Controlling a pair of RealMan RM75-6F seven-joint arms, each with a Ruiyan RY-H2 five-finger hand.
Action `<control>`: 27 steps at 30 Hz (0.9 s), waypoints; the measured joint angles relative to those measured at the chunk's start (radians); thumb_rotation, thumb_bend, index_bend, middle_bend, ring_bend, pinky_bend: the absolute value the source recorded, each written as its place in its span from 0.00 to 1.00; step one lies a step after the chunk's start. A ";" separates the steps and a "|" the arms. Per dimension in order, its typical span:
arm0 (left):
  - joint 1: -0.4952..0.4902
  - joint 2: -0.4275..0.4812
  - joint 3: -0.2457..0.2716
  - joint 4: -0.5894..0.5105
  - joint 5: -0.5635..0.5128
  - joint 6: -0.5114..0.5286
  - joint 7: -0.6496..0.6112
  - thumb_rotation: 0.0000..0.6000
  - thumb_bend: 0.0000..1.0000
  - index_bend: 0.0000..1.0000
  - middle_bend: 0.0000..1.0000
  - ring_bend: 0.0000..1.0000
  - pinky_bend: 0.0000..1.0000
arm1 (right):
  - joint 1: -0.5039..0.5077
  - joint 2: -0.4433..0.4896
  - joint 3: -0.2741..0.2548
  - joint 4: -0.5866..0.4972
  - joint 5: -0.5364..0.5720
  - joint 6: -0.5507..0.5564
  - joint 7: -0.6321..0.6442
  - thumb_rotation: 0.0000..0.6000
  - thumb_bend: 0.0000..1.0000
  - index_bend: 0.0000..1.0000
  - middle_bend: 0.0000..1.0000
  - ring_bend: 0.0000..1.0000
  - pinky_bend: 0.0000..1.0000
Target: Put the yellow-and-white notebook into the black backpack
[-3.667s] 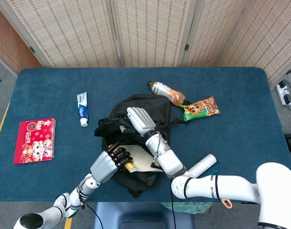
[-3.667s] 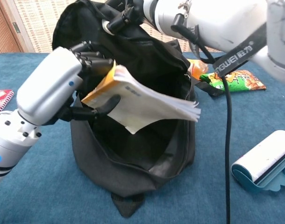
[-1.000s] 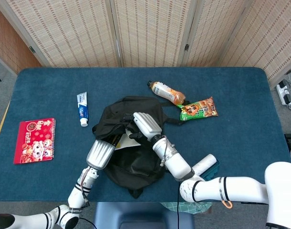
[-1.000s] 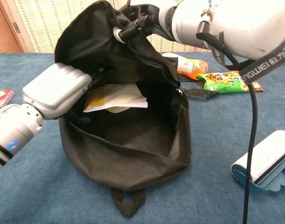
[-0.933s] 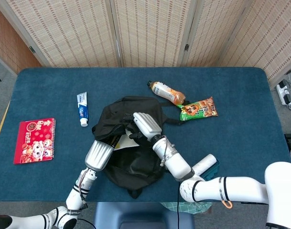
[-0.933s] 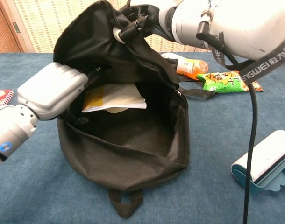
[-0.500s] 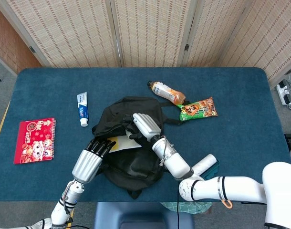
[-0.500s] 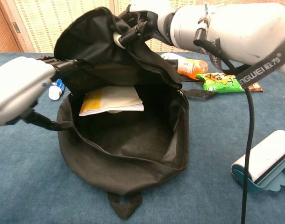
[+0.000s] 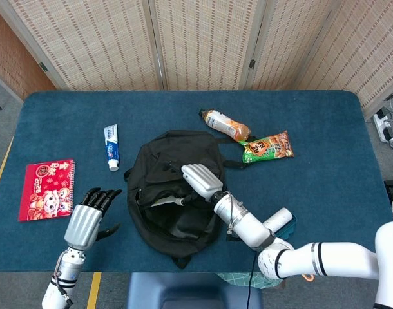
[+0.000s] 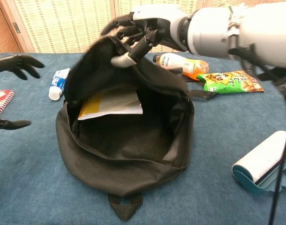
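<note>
One yellow-and-white notebook (image 10: 111, 104) seen inside one black backpack (image 10: 129, 140), lodged against inner back wall under raised flap. Flap rim touched by right hand (image 10: 143, 28), fingers (image 10: 122, 60) loosely curled, nothing gripped. Left hand (image 9: 87, 215) held apart at left, fingers spread, empty. Counted on blue surface (image 9: 325, 154): one red notebook (image 9: 47, 189), one toothpaste tube (image 9: 111, 147), one bottle (image 9: 225, 124), one snack bag (image 9: 268, 147), one lint roller (image 10: 265, 161). Open room left along far edge.

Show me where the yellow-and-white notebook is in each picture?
Head view: the yellow-and-white notebook is a pale sliver in the black backpack mouth, centre.
Chest view: the notebook lies inside the backpack's opening, left of centre.
Shared landmark: the orange drink bottle behind the backpack.
</note>
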 measured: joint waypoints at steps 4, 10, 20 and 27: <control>0.019 0.020 -0.013 0.005 -0.020 -0.006 -0.009 1.00 0.00 0.23 0.32 0.32 0.25 | -0.034 0.063 -0.016 -0.065 -0.072 -0.005 0.017 0.77 0.05 0.00 0.09 0.11 0.14; 0.032 0.042 -0.033 0.003 -0.041 -0.016 0.003 1.00 0.00 0.23 0.32 0.32 0.24 | -0.095 0.153 -0.024 -0.135 -0.174 0.009 0.068 0.72 0.05 0.00 0.09 0.10 0.14; 0.052 0.077 -0.069 0.004 -0.096 -0.035 0.006 1.00 0.00 0.23 0.32 0.32 0.24 | -0.231 0.287 -0.074 -0.161 -0.282 0.116 0.095 1.00 0.40 0.22 0.21 0.21 0.29; 0.077 0.127 -0.086 0.006 -0.163 -0.063 0.005 1.00 0.02 0.24 0.32 0.31 0.23 | -0.361 0.297 -0.179 -0.086 -0.344 0.273 0.003 1.00 0.46 0.27 0.25 0.22 0.30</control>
